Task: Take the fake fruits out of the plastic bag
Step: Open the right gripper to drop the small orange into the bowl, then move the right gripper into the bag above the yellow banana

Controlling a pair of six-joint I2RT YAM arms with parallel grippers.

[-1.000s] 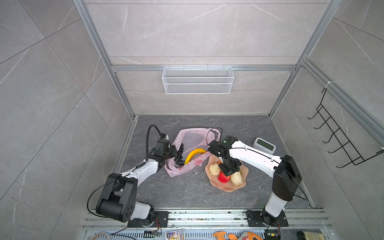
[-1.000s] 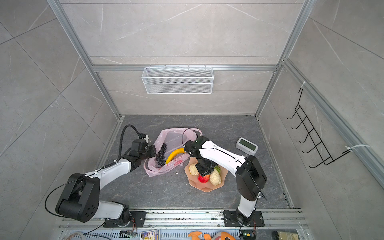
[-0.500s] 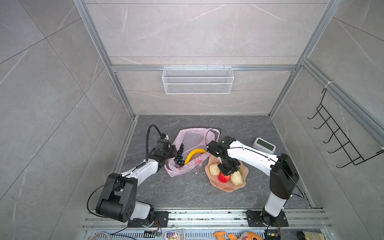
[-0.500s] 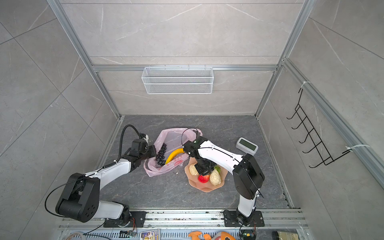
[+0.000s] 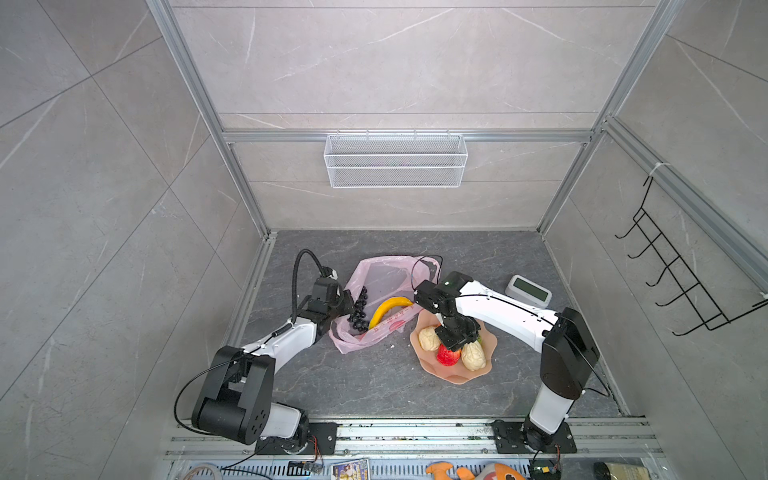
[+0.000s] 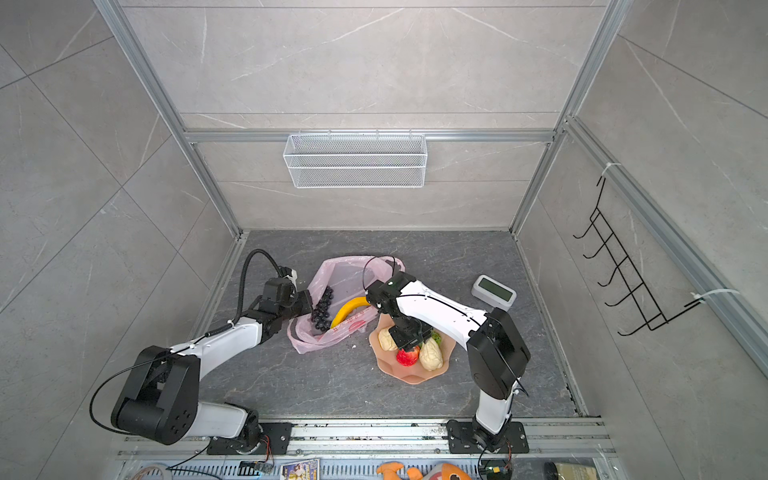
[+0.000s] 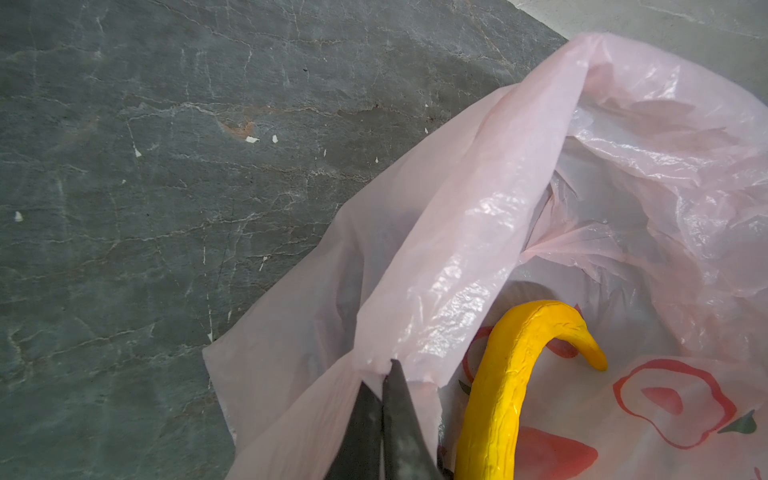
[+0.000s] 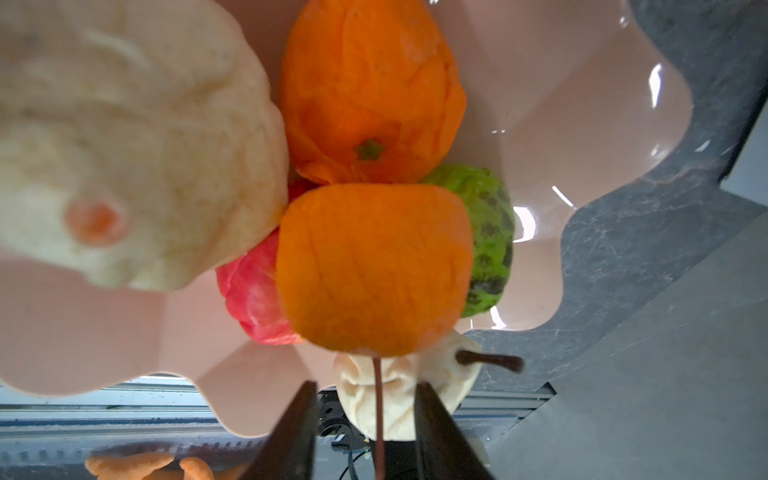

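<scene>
The pale-pink plastic bag (image 5: 386, 274) (image 6: 345, 274) lies open on the floor, with a yellow banana (image 5: 388, 309) (image 7: 507, 374) and dark grapes (image 5: 359, 311) inside. My left gripper (image 5: 347, 305) (image 7: 384, 370) is shut on the bag's edge (image 7: 415, 291). My right gripper (image 5: 455, 343) (image 8: 365, 384) hovers open over a peach dish (image 5: 457, 374) (image 8: 602, 104). The dish holds two tangerines (image 8: 370, 91) (image 8: 374, 270), a red apple (image 5: 448, 356) (image 8: 253, 291), a green piece (image 8: 486, 232) and two cream lumps (image 5: 428, 338) (image 5: 473, 355). The nearer tangerine's thin stem runs between the fingers without touching them.
A small grey clock (image 5: 528, 290) sits right of the bag. A white wire basket (image 5: 395, 160) hangs on the back wall, and a black hook rack (image 5: 681, 274) on the right wall. An orange plush toy (image 5: 469, 471) lies below the front rail.
My right gripper's jaws have spread apart over the dish, leaving a tangerine on the pile. The left arm and the bag have not moved.
</scene>
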